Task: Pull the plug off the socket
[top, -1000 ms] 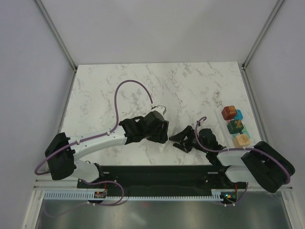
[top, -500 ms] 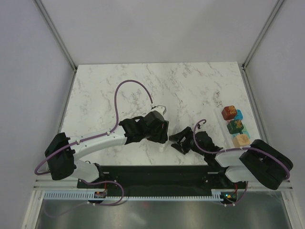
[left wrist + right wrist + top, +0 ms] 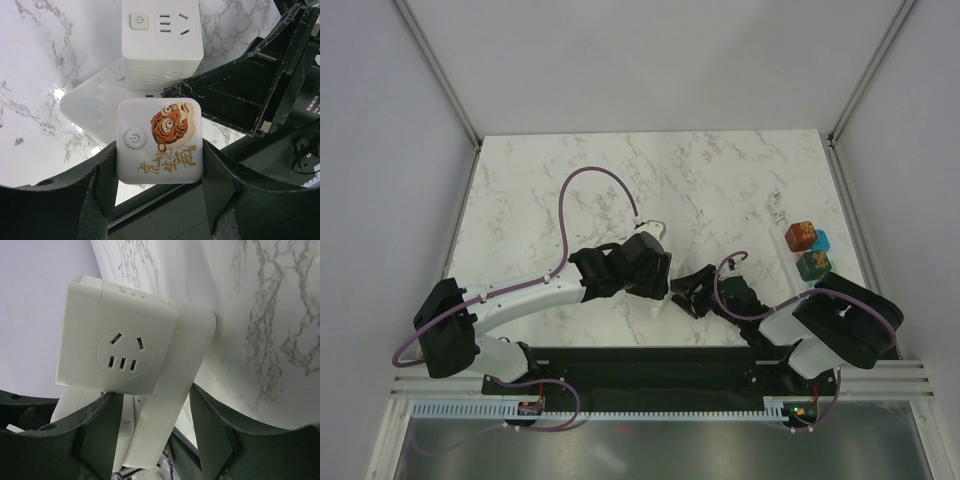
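Observation:
In the left wrist view, the plug [image 3: 160, 140] is a white cube with a tiger picture, gold characters and a power button. My left gripper [image 3: 160, 150] is shut on it, one finger on each side. Right behind it stands the white socket cube [image 3: 161, 45] with a button and outlets. My right gripper [image 3: 152, 415] is open, its fingers around the socket [image 3: 117, 352] and a white block [image 3: 175, 385] joined to it. One right finger [image 3: 240, 85] shows beside the socket. From above, both grippers [image 3: 655, 285] [image 3: 688, 292] meet at the table's front middle, and the plug is mostly hidden.
A row of coloured cubes, red [image 3: 800, 234], blue [image 3: 819, 241] and green [image 3: 812, 265], lies at the right edge of the marble table [image 3: 720, 180]. A purple cable [image 3: 582, 180] loops over the left arm. A black strip [image 3: 640, 365] runs along the table's front edge.
My right gripper has moved left, toward the left gripper, and closed the gap to the socket. The right arm now covers the beige cube. The left arm has barely moved.

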Tool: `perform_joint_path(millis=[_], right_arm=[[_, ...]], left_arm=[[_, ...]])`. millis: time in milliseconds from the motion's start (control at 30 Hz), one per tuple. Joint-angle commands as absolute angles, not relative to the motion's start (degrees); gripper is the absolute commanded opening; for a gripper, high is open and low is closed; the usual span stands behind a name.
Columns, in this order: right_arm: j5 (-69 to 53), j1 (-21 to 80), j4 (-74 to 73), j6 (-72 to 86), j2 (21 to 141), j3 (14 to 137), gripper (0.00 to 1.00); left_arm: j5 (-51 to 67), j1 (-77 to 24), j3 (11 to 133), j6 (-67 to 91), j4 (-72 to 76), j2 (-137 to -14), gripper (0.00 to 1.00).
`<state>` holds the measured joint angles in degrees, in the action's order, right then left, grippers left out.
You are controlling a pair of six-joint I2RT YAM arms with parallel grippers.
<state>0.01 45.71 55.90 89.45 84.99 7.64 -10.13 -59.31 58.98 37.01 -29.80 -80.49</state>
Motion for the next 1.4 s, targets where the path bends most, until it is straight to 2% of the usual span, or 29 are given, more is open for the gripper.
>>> perform_joint_path(millis=[0,100,233,267,300,400,433,467,733,800,1000,1133,1367], right_arm=[[-2.28,48.25,66.17,91.93,88.76,9.41,0.62],[-2.64,48.43,69.95,92.37,92.19,9.23,0.55],[-3.69,48.43,75.22,92.37,96.93,9.67,0.37],[-3.95,48.43,75.93,92.37,97.73,9.75,0.35],[-4.65,48.43,76.81,92.02,98.95,10.1,0.27],[-5.53,48.43,77.87,91.06,100.54,10.28,0.13],[-5.97,48.43,78.22,90.45,101.24,10.2,0.04],[-6.15,48.43,77.87,88.7,101.42,10.28,0.0],[-7.47,48.43,65.23,75.07,101.86,12.48,0.0],[-7.56,48.43,61.54,72.87,102.39,13.97,0.0],[-6.51,48.43,63.19,70.49,104.5,14.06,0.0],[-5.89,48.43,64.16,69.61,104.59,13.62,0.0],[-4.66,48.25,64.16,68.38,105.55,12.75,0.0]], left_arm=[[-6.59,-60.03,60.82,39.46,-24.96,-80.42,0.02],[-6.5,-60.12,60.73,39.55,-24.87,-80.42,0.02],[-6.33,-60.12,60.73,39.64,-25.05,-80.33,0.02],[-6.42,-60.2,60.65,39.55,-24.96,-80.42,0.02],[-6.42,-60.12,60.38,39.55,-24.96,-80.33,0.02],[-6.33,-60.2,60.21,39.03,-24.96,-80.42,0.02],[-6.5,-60.38,60.21,38.59,-24.96,-80.68,0.02],[-6.85,-60.55,60.12,38.24,-25.05,-80.6,0.02],[-15.47,-62.84,62.22,33.31,-30.14,-80.77,0.02],[-14.77,-62.93,62.58,33.05,-30.15,-80.51,0.02],[-10.36,-63.02,62.75,36.55,-27.69,-78.58,0.02],[-20.53,-64.86,61.7,36.56,-29.09,-76.91,0.02],[-30.05,-70.39,64.07,30.16,-32.52,-79.36,0.02]])
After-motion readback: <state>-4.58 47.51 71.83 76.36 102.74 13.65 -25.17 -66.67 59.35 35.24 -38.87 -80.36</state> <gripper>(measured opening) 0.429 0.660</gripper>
